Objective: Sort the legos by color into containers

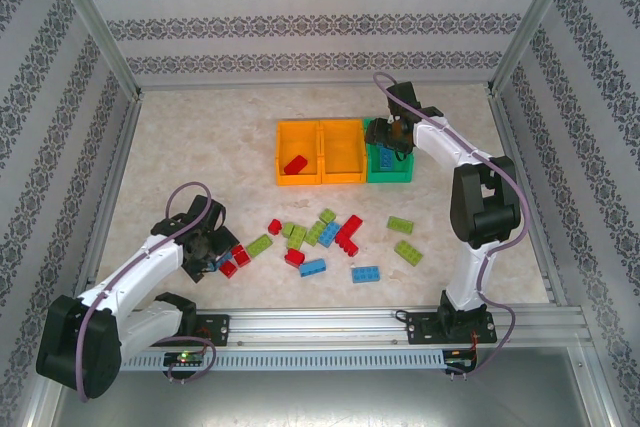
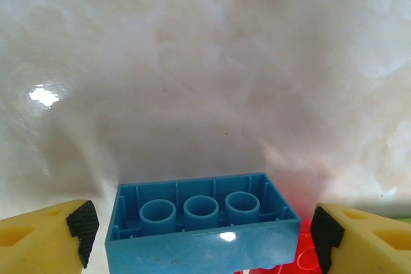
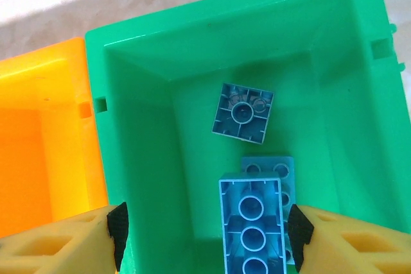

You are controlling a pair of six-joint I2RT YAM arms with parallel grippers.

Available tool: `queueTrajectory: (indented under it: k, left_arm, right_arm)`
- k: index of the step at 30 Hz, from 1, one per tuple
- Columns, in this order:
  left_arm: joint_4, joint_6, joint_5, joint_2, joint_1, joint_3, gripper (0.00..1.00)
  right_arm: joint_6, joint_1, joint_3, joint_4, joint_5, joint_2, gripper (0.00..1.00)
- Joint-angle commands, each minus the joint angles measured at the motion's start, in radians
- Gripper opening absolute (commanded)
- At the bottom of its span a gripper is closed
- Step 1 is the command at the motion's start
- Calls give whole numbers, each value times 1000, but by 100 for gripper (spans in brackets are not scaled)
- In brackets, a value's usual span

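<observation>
Hovering over the green bin, right end of the containers, with right gripper spread wide, empty, above blue legos. Straddling an upturned blue lego near left with left gripper open, pads clear.

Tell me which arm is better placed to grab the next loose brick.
Left. The left gripper hangs open astride an upside-down blue brick on the table; the right gripper is away over the green bin.
</observation>
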Motion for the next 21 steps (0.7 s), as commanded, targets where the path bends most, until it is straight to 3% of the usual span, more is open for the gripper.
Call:
queueTrajectory:
  k: [1, 9, 21]
  left_arm:
    - [17, 13, 14, 4, 10, -17, 88]
    - [9, 36, 19, 9, 11, -22, 80]
    - [42, 53, 37, 52, 11, -27, 82]
  right_arm:
    - [2, 14, -8, -5, 2, -36, 69]
    - [1, 12, -12, -10, 9, -36, 70]
    - [1, 11, -6, -10, 7, -29, 70]
